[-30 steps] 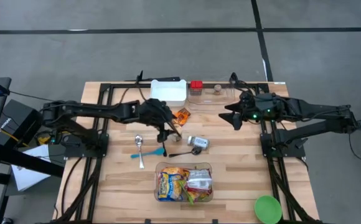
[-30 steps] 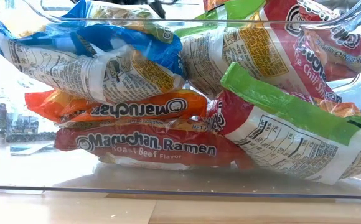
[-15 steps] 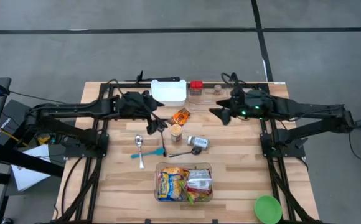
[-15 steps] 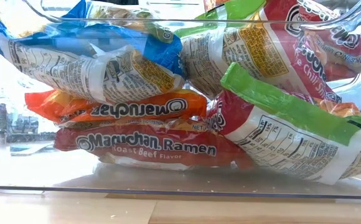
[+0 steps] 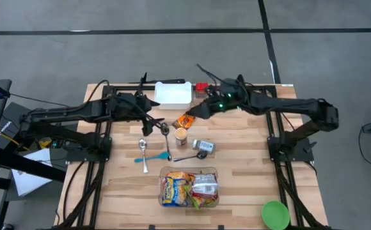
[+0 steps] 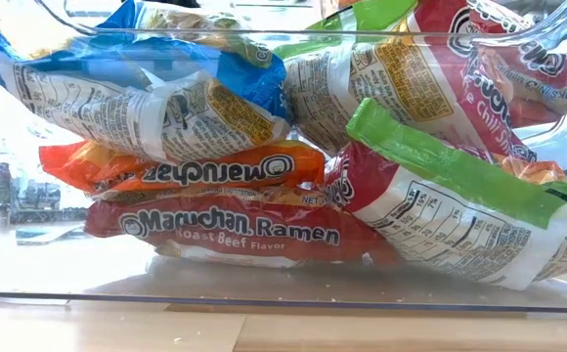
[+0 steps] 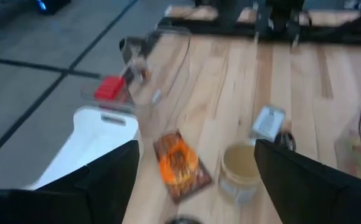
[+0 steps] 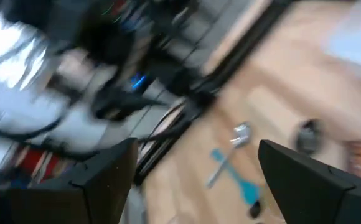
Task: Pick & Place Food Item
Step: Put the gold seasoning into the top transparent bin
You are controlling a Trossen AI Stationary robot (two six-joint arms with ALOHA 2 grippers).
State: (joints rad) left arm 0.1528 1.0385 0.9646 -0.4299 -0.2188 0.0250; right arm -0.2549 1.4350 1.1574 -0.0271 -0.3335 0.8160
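High view: right gripper (image 5: 196, 112) open and empty, beside the orange snack packet (image 5: 185, 119).
I'd lower squarely over the packet on the worktop (image 5: 249, 179); left gripper (image 5: 157, 126) waits open, empty.

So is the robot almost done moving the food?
Not yet. Nothing is held: both the left end effector and right end effector are open. The right one hovers by the orange snack packet, likely next. The ramen bin already holds packets; the small cup waits on the table.

Pale wood table (image 5: 249, 185); clear plastic bin (image 6: 264, 293); glossy ramen packets (image 6: 215, 230).
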